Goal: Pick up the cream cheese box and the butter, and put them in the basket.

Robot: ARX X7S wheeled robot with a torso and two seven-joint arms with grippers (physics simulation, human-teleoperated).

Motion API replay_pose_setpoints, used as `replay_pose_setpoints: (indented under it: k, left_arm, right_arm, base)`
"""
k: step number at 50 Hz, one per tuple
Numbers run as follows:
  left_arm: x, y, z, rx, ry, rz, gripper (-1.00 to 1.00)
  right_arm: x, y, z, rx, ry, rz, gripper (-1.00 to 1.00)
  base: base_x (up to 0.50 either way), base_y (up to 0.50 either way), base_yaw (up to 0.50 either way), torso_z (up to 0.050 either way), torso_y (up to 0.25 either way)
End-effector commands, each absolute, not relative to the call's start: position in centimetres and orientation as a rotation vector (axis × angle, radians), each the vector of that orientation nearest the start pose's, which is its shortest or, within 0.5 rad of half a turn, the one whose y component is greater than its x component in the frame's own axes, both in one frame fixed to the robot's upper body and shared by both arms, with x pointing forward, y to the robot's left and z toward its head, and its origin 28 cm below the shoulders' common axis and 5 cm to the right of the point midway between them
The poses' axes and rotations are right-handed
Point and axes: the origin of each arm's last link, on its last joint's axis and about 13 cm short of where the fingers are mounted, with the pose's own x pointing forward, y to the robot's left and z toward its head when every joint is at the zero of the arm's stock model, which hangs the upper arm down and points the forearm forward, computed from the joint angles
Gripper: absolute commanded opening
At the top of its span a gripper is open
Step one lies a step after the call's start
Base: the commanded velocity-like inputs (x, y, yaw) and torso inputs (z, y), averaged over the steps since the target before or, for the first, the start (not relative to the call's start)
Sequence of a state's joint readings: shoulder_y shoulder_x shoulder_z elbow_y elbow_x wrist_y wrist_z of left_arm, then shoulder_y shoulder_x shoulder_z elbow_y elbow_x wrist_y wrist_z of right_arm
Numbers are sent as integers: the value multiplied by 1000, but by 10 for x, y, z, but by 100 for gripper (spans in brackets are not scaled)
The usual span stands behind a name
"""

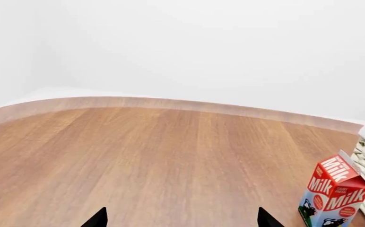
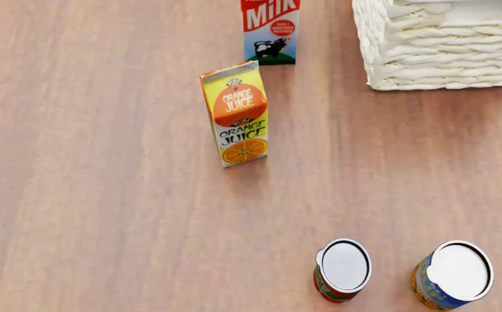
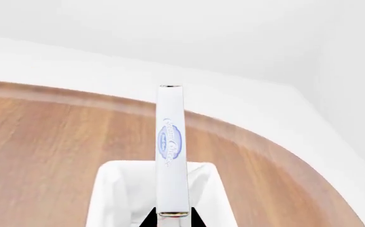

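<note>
White box: the cream cheese box (image 3: pixel 171 151) is clamped in my right gripper (image 3: pixel 171 220), above the basket (image 3: pixel 116 194).
Left gripper (image 1: pixel 181 220): jaws apart, empty.
Left to do: release; butter unseen.

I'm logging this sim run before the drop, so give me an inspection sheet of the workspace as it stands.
Surface: wooden table, bare wood between items.
Job's things: cream cheese box held edge-on above the basket; basket corner also in the head view. Butter: nothing seen.
Clutter: orange juice carton and milk carton upright; two cans upright near the table's near edge.
Grippers: right gripper shut on the cream cheese box; left gripper open, empty, its tips apart over bare wood.
Cables: nothing seen.
Surroundings: plain white walls beyond the table edge.
</note>
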State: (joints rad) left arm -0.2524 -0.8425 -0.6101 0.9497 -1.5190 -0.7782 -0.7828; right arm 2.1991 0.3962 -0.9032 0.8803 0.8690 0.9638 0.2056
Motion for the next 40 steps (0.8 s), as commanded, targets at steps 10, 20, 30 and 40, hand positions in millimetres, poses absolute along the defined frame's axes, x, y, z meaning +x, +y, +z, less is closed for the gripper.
replay_pose_setpoints:
  k: [10,20,30,40]
  left_arm:
    - [141,289,262,-107,-345,80,100]
    - [140,289,262,-107,-345,80,100]
    - [140,290,262,-110,-347,83,100]
    - [141,289,261,-108,-345,82,100]
  right_arm:
    - [346,-180,499,-148,-48,-260,-100]
    - [354,-177,482,-177,1,-232,-100]
    - [357,-177,481,-180,34,-227,-100]
    - [361,-181,471,-189,61,-245,-100]
  base:
    - [0,0,0,0,1]
    - [0,0,0,0,0]
    - [0,0,0,0,1]
    - [0,0,0,1,1]
